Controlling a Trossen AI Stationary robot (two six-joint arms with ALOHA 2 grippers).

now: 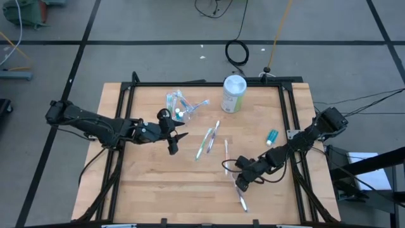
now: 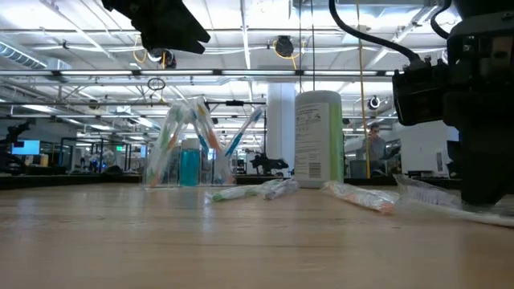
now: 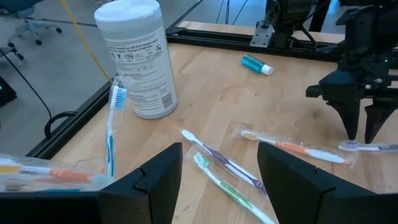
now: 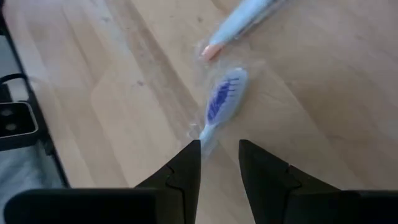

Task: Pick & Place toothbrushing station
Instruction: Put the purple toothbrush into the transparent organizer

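Observation:
The clear cup (image 1: pixel 179 106) holds several toothbrushes and stands at the table's far middle, left of the pale-green canister (image 1: pixel 233 94). My left gripper (image 1: pixel 176 144) hangs open above the table, near the cup, with nothing between its fingers. My right gripper (image 1: pixel 240 185) is low at the near right and slants down. Its open fingers stand on either side of the neck of a wrapped, blue-bristled toothbrush (image 4: pixel 221 102) that lies flat on the wood. Three more wrapped toothbrushes (image 1: pixel 209 140) lie loose mid-table. My right gripper comes at the toothbrush's neck (image 4: pixel 204 132) slanting down from above, one finger on each side of it. The fingers lie across the brush, which rests flat on the table. I cannot tell whether either fingertip touches it.
A small teal tube (image 1: pixel 272 136) lies near the right rail. Another wrapped toothbrush (image 4: pixel 239 22) lies just beyond the blue-bristled one. A black frame (image 1: pixel 190 83) borders the wooden top. Bare wood stretches along the near left.

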